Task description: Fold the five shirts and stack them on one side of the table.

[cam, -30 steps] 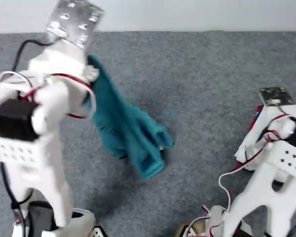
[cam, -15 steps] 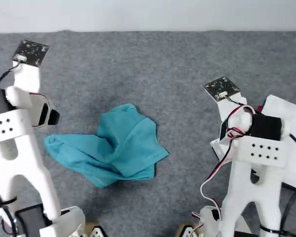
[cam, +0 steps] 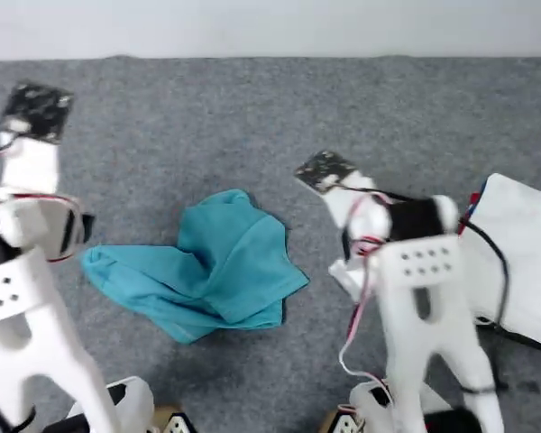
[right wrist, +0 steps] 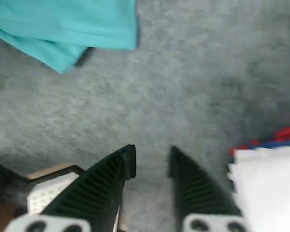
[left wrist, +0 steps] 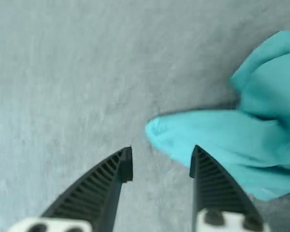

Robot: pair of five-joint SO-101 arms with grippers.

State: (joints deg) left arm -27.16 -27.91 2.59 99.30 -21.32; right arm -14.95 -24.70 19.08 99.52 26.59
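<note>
High view: teal shirt in a crumpled heap on the grey table, unfolded, layers overlapping. Left arm just left of the shirt, right arm to the shirt's right. White cloth, likely a shirt already folded, farther right of the shirt, beyond that arm. Likely trouble: pinching several layers at once and dragging a bundle instead of spreading it, through a blind grab at the heap's middle. Also a risk of knocking the white cloth askew with the right arm, close beside it. Plenty of bare table beyond the shirt, up to the far edge; less room on the shirt's near side.

Left wrist view: left gripper with jaws about half open and nothing held, just short of the shirt's pointed corner. Could shove that corner away rather than catch it, if lowered short of the fabric.

Right wrist view: right gripper with jaws slightly apart, holding nothing, over bare table well off the shirt's hem, white cloth near one finger. Open table between gripper and shirt for an approach.
</note>
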